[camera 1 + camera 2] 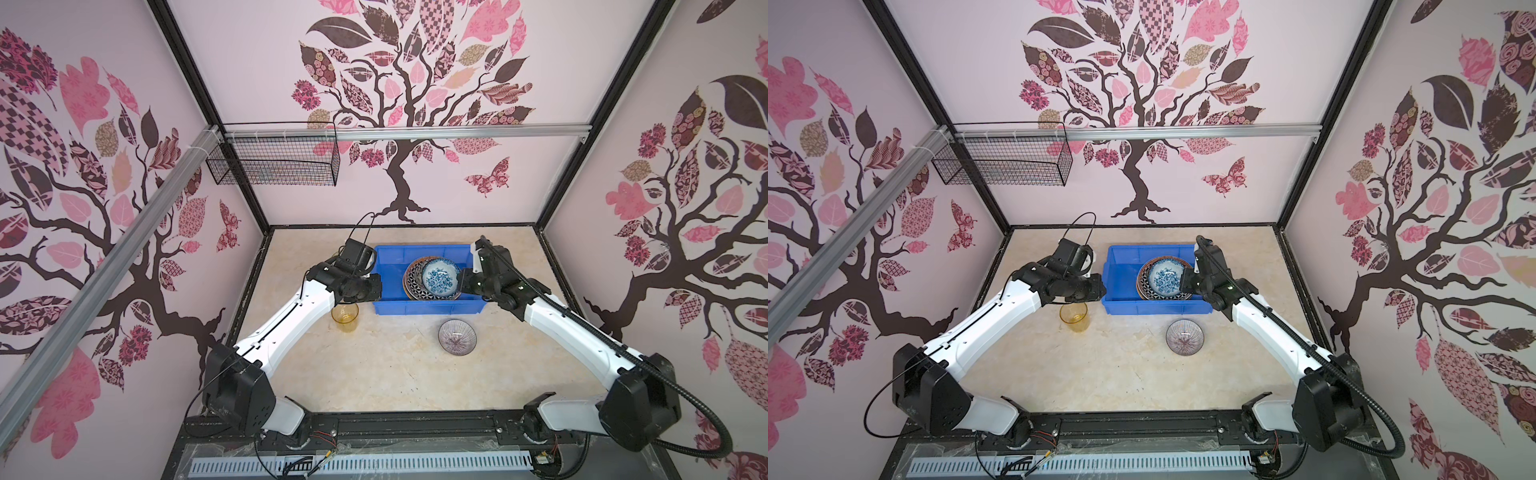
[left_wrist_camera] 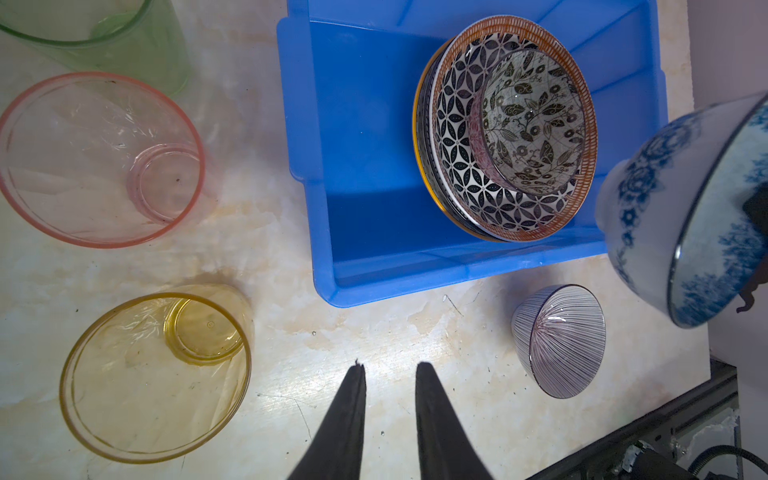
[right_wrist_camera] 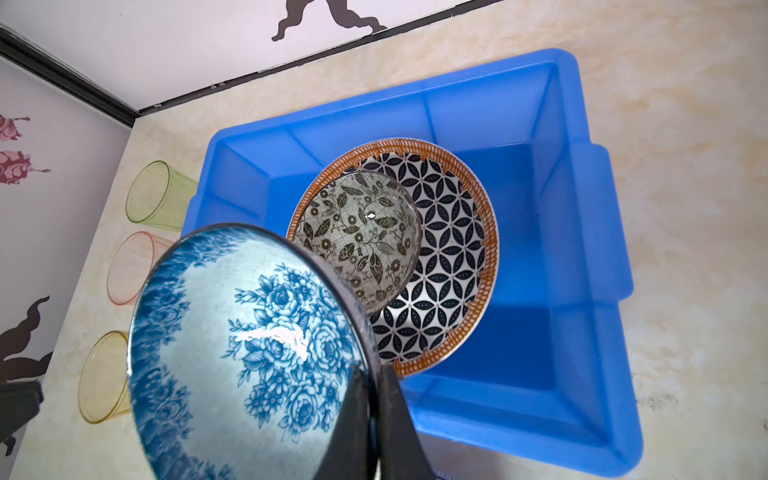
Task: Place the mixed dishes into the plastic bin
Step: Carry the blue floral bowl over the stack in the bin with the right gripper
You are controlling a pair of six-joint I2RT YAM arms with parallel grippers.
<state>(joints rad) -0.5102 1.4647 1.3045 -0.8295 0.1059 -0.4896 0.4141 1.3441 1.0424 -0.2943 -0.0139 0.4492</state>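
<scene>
The blue floral bowl (image 3: 249, 353) is held by its rim in the right gripper (image 3: 374, 386), whose jaws are closed tight on the edge, and it is carried tilted above the blue plastic bin (image 3: 540, 249). In both top views the bowl (image 1: 439, 276) (image 1: 1166, 279) is seen over the right part of the bin, covering much of the stack below. Inside the bin a stack of plates is found, topped by a geometric black-and-white plate (image 3: 449, 266) with an orange-brown woven border, and a leaf-patterned bowl (image 3: 361, 232) is set on that plate. The left part of the bin floor (image 2: 353, 124) is bare. The left gripper (image 2: 390, 370) is held above the surface (image 1: 374, 374) with its jaws narrowly parted and nothing between them. Near it, an amber tumbler (image 2: 158, 374) is stood upright just off the bin's near left corner, with a pink tumbler (image 2: 99, 158) and a green tumbler (image 2: 104, 37) lined up beyond it beside the bin. A finely striped bowl (image 1: 457, 336) is left upright on the surface in front of the bin, apart from it
</scene>
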